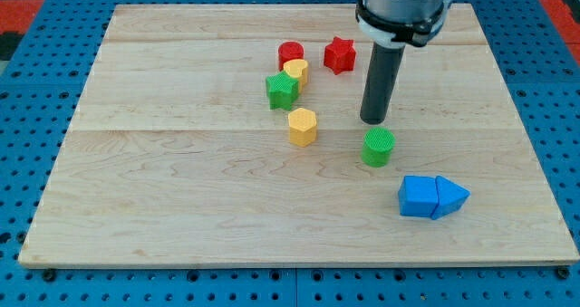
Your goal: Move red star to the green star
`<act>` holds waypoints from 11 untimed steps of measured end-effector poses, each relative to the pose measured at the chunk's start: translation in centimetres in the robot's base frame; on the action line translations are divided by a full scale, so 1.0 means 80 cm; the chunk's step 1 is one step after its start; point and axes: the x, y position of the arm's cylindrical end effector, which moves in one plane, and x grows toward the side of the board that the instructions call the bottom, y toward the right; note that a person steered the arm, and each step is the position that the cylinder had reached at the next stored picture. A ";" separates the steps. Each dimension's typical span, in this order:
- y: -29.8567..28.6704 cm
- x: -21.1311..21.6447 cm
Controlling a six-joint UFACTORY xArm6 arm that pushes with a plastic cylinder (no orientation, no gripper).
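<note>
The red star (340, 54) lies near the top middle of the wooden board (181, 189). The green star (282, 90) lies to its lower left, touching a yellow block (296, 71). My tip (373, 119) stands below and to the right of the red star, apart from it, and just above a green round block (378, 148).
A red round block (291, 52) sits left of the red star, against the yellow block. A yellow hexagonal block (303, 126) lies below the green star. A blue cube (418, 197) and a blue triangular block (450, 196) touch each other at the lower right.
</note>
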 end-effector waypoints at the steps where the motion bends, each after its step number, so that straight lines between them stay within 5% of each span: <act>1: -0.013 0.036; 3: 0.022 0.036; 5: 0.112 -0.091; 6: 0.097 -0.158; 7: -0.007 -0.176; 9: -0.036 -0.079; 10: -0.041 -0.099; 11: -0.058 -0.051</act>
